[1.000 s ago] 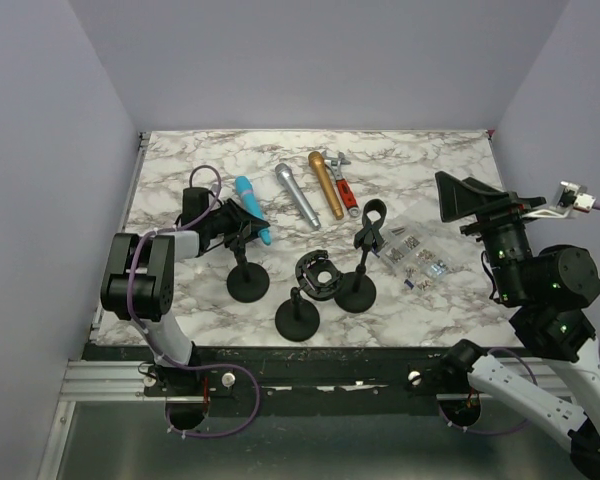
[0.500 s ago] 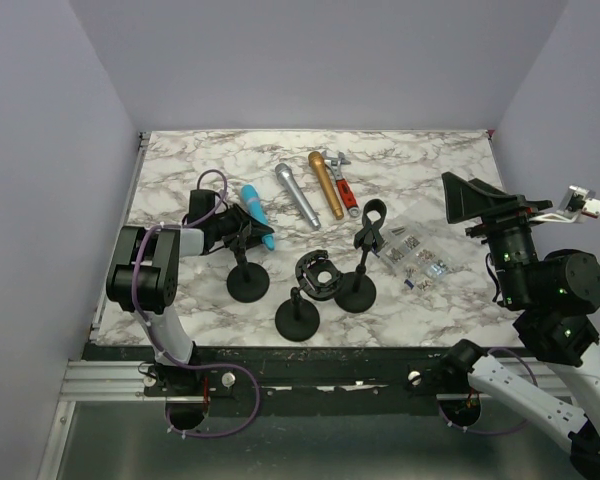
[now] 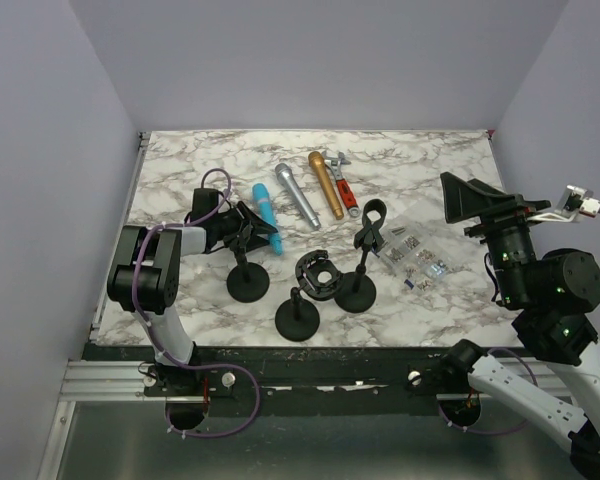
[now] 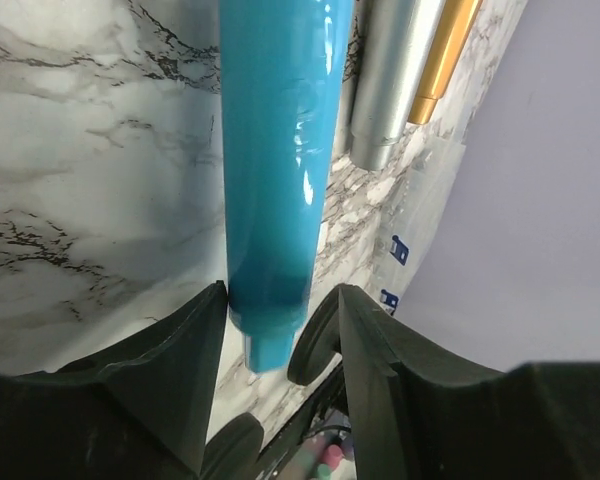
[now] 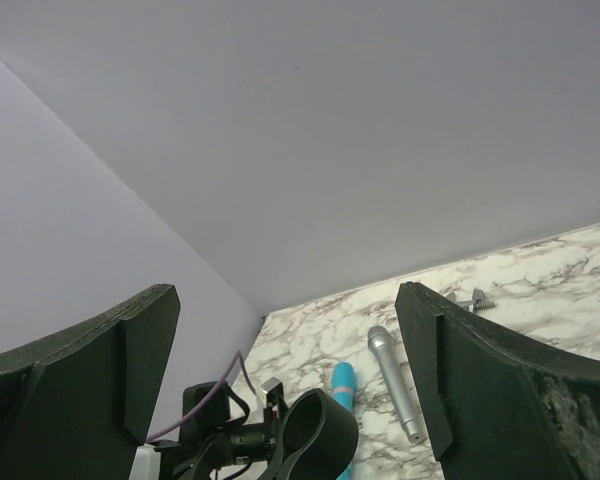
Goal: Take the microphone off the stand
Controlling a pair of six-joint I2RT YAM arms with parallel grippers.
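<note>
The blue microphone (image 3: 265, 207) lies apart from the stands, angled on the marble table (image 3: 420, 160), just right of the left stand's clip (image 3: 242, 240). My left gripper (image 3: 250, 228) is low at the microphone's tail end. In the left wrist view the blue microphone (image 4: 280, 150) has its tail between my fingers (image 4: 185, 380). It rests against the left one, with a gap to the right one, so the left gripper (image 4: 280, 300) is open. My right gripper (image 3: 470, 200) is raised at the right, open and empty, which also shows in the right wrist view (image 5: 285, 340).
The left stand's base (image 3: 248, 283), a stand with a black clip and a stand with a ring clip (image 3: 358, 290) are at the front. A silver microphone (image 3: 297, 196), a gold microphone (image 3: 326, 184), a red wrench (image 3: 344, 188) and a bag of screws (image 3: 412, 252) lie around them.
My left gripper has swung the blue microphone to the right, away from the left stand's clip. The right arm has shifted slightly.
</note>
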